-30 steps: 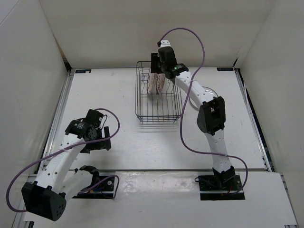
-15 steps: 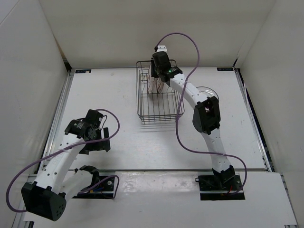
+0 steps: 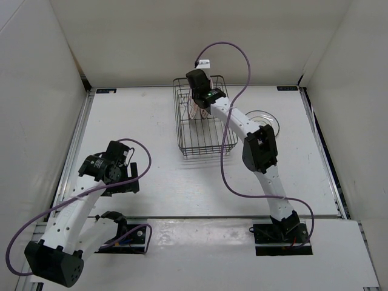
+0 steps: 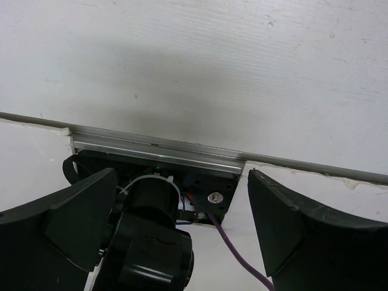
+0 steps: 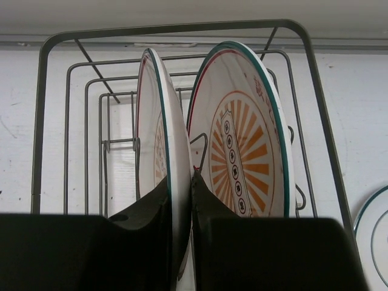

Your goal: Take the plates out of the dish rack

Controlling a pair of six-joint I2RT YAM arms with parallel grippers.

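From above, the rack (image 3: 206, 136) stands at the far middle of the table (image 3: 139, 127). The right arm stretches over it, and the right gripper (image 3: 196, 104) reaches down into the rack's far end, hiding most of what stands there. A third plate (image 3: 271, 121) lies flat on the table just right of the rack, partly covered by the arm. The left gripper (image 3: 121, 183) sits low near the table's near left, well apart from the rack. In the left wrist view its fingers (image 4: 66, 221) stand wide apart with nothing between them. Past them are bare table, a metal rail (image 4: 157, 151) and a purple cable (image 4: 233, 248). In the right wrist view two plates stand upright side by side between the rack's wires. The left plate (image 5: 151, 115), green-rimmed, is seen nearly edge-on. The sunburst plate (image 5: 248, 145) is to its right, face showing, and their lower rims are close together. The right gripper's fingers (image 5: 142, 209) are pressed together on the left plate's near rim, one on each face, so it is clamped. The third plate shows as a rim at the lower right corner, outside the rack.
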